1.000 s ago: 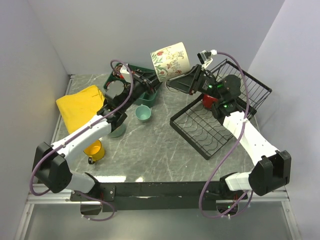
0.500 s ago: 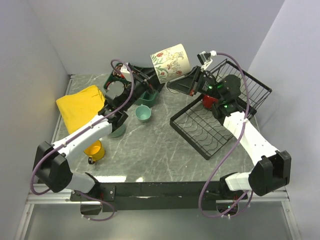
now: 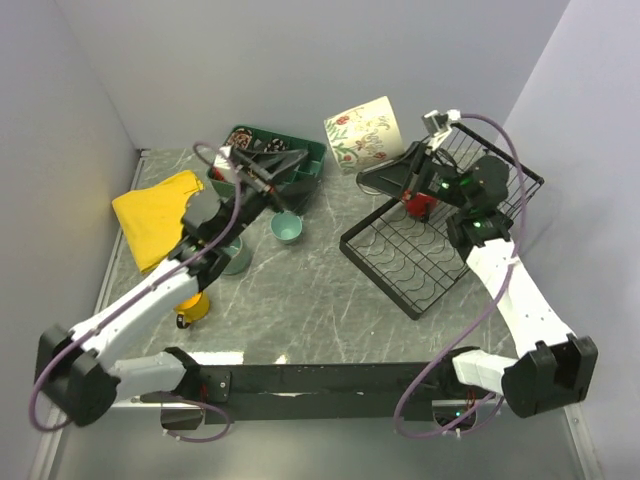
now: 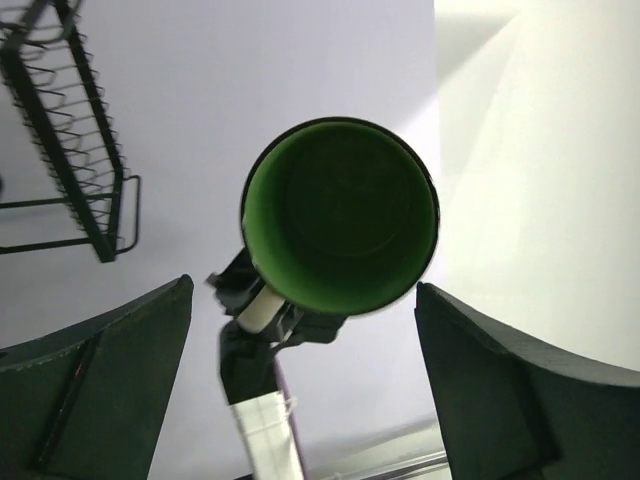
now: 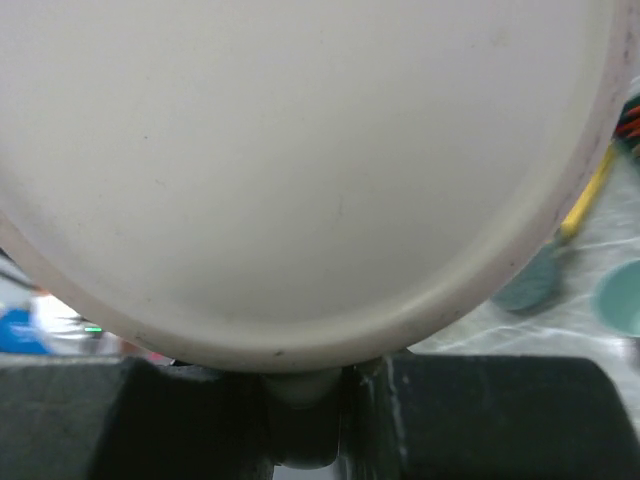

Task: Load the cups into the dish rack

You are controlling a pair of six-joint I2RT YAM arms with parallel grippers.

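Cups number five, and there is one dish rack [image 3: 405,262], standing on the right part of the table [image 3: 320,300]. Farthest left of the rack lies one yellow cloth [image 3: 150,215]. The yellow mug [image 3: 190,300] stands almost as far left of the rack. Closer to the rack is the grey-green mug [image 3: 237,257], partly under the left arm, then the small teal mug [image 3: 286,228]. Both stand upright on the table, apart from the rack. The left gripper [image 4: 305,290] has its two fingers spread wide with nothing between them. In the overhead view it is over one dark green tray [image 3: 290,165], left of the rack's far end. Off the table, by the rack's far left corner, the cream mug [image 3: 365,135] with the green inside is tilted. Its handle is pinched by the right gripper [image 5: 300,415]. The red mug [image 3: 418,206] sits inside the rack, half hidden behind that gripper.
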